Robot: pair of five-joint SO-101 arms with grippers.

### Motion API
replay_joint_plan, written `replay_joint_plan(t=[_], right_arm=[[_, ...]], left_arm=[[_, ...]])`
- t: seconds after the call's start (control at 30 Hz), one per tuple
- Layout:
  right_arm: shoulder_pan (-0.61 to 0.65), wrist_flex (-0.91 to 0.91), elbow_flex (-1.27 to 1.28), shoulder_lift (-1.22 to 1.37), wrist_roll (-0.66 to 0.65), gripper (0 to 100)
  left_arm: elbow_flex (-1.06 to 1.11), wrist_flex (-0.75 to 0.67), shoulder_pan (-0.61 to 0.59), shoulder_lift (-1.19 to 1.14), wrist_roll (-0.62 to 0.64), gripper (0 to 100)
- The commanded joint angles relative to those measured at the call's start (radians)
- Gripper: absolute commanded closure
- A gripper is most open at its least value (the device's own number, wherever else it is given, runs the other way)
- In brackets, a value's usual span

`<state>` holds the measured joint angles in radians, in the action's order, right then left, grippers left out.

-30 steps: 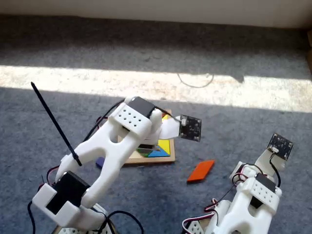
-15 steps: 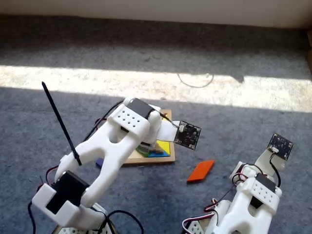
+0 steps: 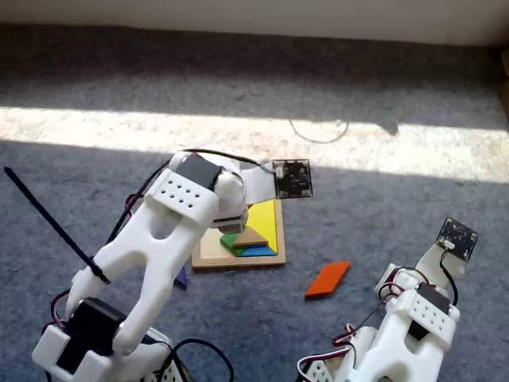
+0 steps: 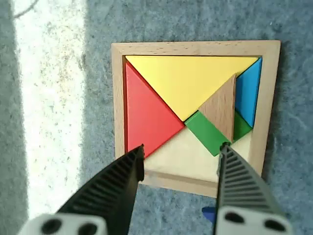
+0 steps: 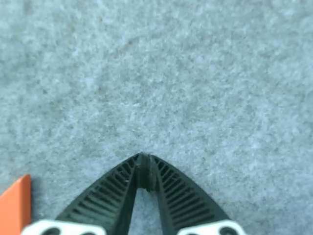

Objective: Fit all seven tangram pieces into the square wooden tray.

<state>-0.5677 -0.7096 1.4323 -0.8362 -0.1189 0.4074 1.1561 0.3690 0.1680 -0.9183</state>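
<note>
The square wooden tray point(image 4: 269, 105) lies on grey carpet and holds a yellow triangle point(image 4: 188, 81), a red triangle point(image 4: 146, 112), a blue triangle point(image 4: 248, 90), a wood-coloured triangle point(image 4: 222, 107) and a green piece point(image 4: 208, 133). Part of its floor point(image 4: 188, 157) is bare. My left gripper point(image 4: 182, 148) hangs open above the tray's left part, holding nothing. In the high view the tray point(image 3: 238, 261) sits beside the left arm. An orange parallelogram point(image 3: 328, 278) lies on the carpet right of it, its corner point(image 5: 12, 205) beside my shut right gripper point(image 5: 143, 159).
A dark blue piece point(image 3: 181, 277) lies on the carpet by the tray's near left corner, also seen as the blue piece point(image 4: 209, 214) under the left fingers. A thin cable point(image 3: 318, 131) lies in the sunlit strip point(image 3: 95, 127) farther back.
The left arm has swung left and its wrist has lifted toward the tray's far side, uncovering the tray's pieces. The right arm and the orange piece have not moved.
</note>
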Motion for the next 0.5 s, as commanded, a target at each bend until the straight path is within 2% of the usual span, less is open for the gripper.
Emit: replay_joint_plan(t=[0.0, 0.1, 0.23, 0.33, 0.47], right_arm=[[0.008, 0.021, -0.053, -0.013, -0.003, 99.3], [0.010, 0.021, -0.053, -0.013, -0.003, 99.3], [0.016, 0.022, -0.053, -0.013, -0.003, 99.3], [0.042, 0.051, -0.051, -0.013, -0.003, 99.3], [0.042, 0.054, -0.051, -0.013, -0.003, 99.3]], left_arm=[[0.022, 0.008, -0.013, 0.068, 0.310, 76], [0.094, -0.011, -0.012, 0.065, 0.428, 76], [0.245, -0.190, -0.021, 0.065, 0.557, 76], [0.337, -0.292, -0.038, 0.065, 0.569, 76], [0.371, -0.342, -0.077, 0.065, 0.571, 76]])
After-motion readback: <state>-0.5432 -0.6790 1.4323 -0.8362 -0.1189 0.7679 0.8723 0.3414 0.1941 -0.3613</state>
